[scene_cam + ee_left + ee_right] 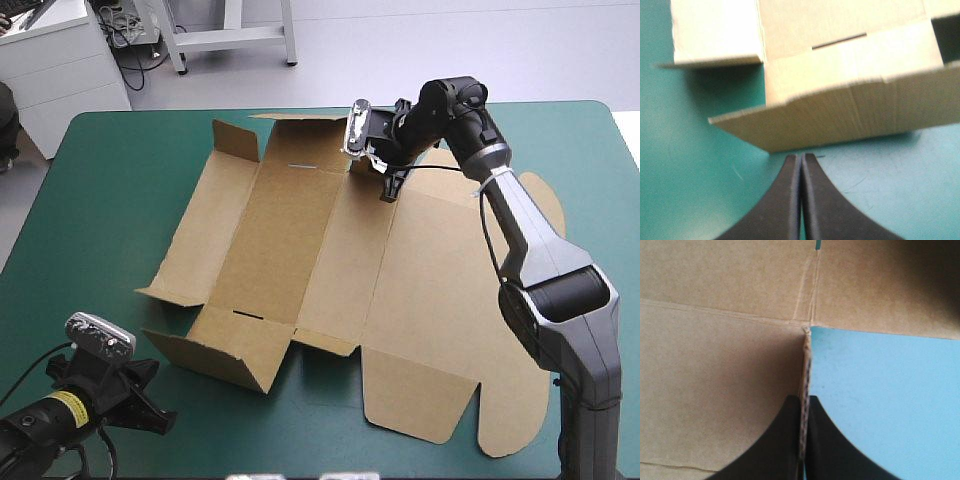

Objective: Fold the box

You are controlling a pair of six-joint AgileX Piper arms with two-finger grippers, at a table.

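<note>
Brown box [300,230] lies mostly flat mid-worktop [120,160]; fingers of the right gripper [805,399] pinch a far flap's edge, seemingly to raise it, while the left gripper [801,156], fingers pressed together and empty, points at the near raised wall.

Bright even light, soft shadow under box [840,110]

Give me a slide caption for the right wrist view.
Right pincer shut on a flap edge of the brown box, teal-green cover showing beside it.
</note>
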